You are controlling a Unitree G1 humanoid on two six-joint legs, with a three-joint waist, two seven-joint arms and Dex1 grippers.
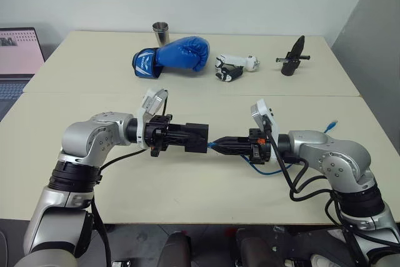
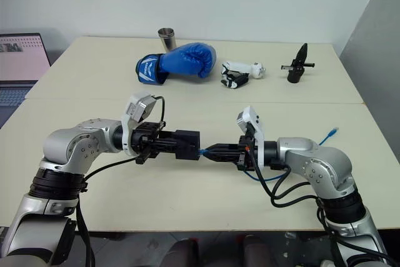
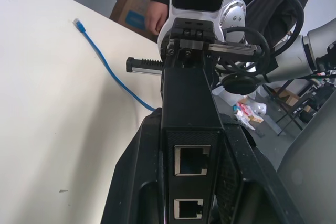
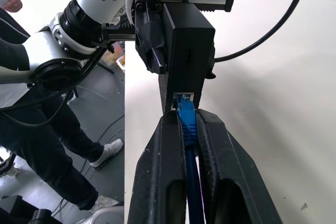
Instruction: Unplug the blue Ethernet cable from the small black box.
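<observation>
Matt black box [image 4: 191,51], glossy blue glove [image 1: 181,54]

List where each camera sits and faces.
Head pair: faces forward and down over the beige table; both arms show, left end effector gripping the small flat matte-black box, right end effector on the thin bright-blue Ethernet cable.
Left wrist: along its own fingers, past the box's ports toward the right arm.
Right wrist: along its own fingers to the cable's plug at the box.
Shared: both wrists see the box, from opposite sides.
</observation>
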